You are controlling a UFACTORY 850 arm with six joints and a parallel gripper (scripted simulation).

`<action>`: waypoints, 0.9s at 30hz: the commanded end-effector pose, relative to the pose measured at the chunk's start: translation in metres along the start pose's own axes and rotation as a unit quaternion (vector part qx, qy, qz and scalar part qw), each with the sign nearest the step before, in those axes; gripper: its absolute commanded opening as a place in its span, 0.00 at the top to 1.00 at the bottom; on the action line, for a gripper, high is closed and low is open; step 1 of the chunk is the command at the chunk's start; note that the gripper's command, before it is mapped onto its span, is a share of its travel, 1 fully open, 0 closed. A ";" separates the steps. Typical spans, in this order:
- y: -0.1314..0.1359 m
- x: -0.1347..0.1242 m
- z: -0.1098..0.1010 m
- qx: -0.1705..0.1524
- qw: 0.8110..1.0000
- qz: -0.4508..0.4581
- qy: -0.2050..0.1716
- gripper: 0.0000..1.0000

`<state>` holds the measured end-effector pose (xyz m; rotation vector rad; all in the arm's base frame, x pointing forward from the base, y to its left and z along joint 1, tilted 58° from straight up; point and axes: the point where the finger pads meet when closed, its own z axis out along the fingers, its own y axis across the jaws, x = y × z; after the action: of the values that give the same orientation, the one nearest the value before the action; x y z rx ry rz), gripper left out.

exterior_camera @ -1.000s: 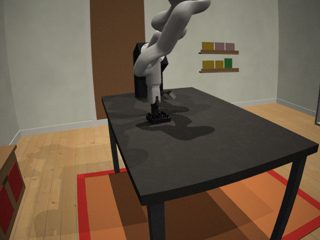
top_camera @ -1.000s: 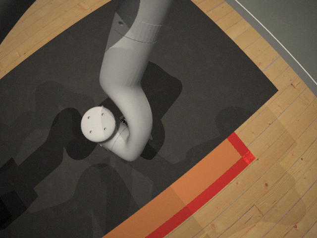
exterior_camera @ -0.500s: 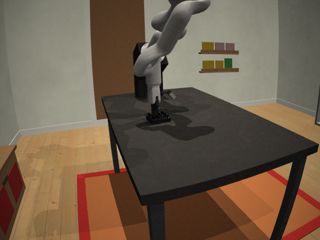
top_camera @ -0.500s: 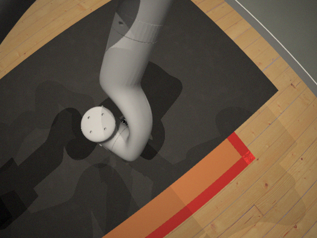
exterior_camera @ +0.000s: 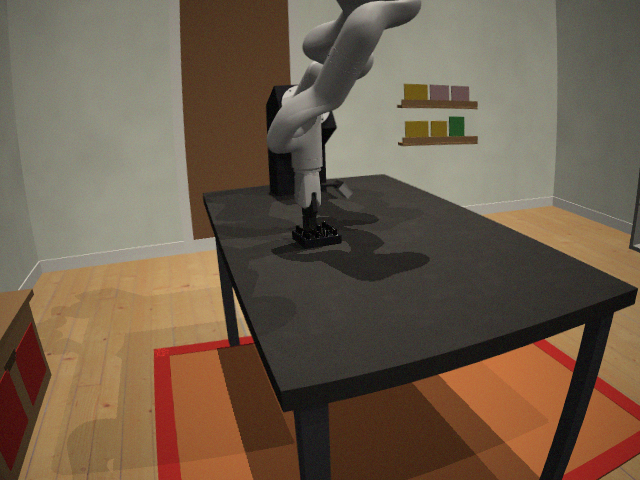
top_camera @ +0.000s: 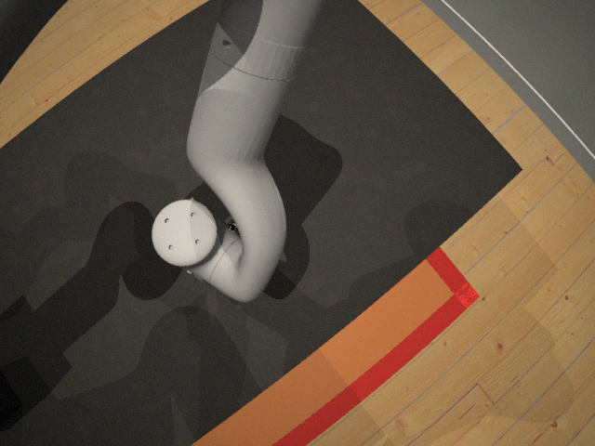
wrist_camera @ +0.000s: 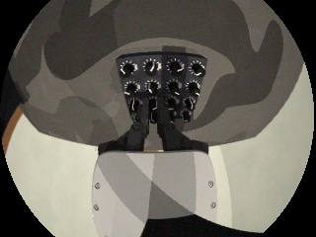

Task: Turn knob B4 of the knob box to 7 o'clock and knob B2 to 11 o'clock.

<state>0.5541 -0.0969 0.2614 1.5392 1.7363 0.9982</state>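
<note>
Surface: a dark, matte tabletop [top_camera: 384,120] [exterior_camera: 439,289] [wrist_camera: 79,89] on dark legs, crossed by broad overlapping shadows.
Room: pale grey-green walls [exterior_camera: 103,129], a tall brown panel [exterior_camera: 237,129], plank flooring [top_camera: 519,259] [exterior_camera: 139,289], and an orange rug [top_camera: 384,311] [exterior_camera: 196,413] with a red border, partly beneath the table.
Cabinet: at the left edge of the exterior view, with red front panels [exterior_camera: 31,356]; its contents are hidden.
Wall shelves: an upper ledge [exterior_camera: 439,104] with one yellow and two pink blocks, and a lower ledge [exterior_camera: 439,140] with two yellow and one green.
Knob box: a black box [exterior_camera: 323,240] [wrist_camera: 163,76] on the surface, directly below the gripper; its rows of knobs have white pointer lines and rings of marks. The printed names are too small to read.
Jaws: black jaws [exterior_camera: 310,222] pointing down over the box, with a narrow gap between them and a knob visible in that gap; whether they clamp it, I cannot tell.
In the way: the pale arm [top_camera: 231,124] [exterior_camera: 351,51] covers nearly all of the box from above; the jaws partly hide the knobs nearest them in the wrist view.
</note>
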 end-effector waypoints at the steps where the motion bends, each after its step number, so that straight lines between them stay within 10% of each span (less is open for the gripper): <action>1: 0.000 0.000 0.000 0.000 1.000 0.000 0.000 0.92; 27: 0.000 0.000 0.000 0.000 1.000 -0.010 0.000 0.92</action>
<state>0.5541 -0.0969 0.2613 1.5270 1.7437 0.9922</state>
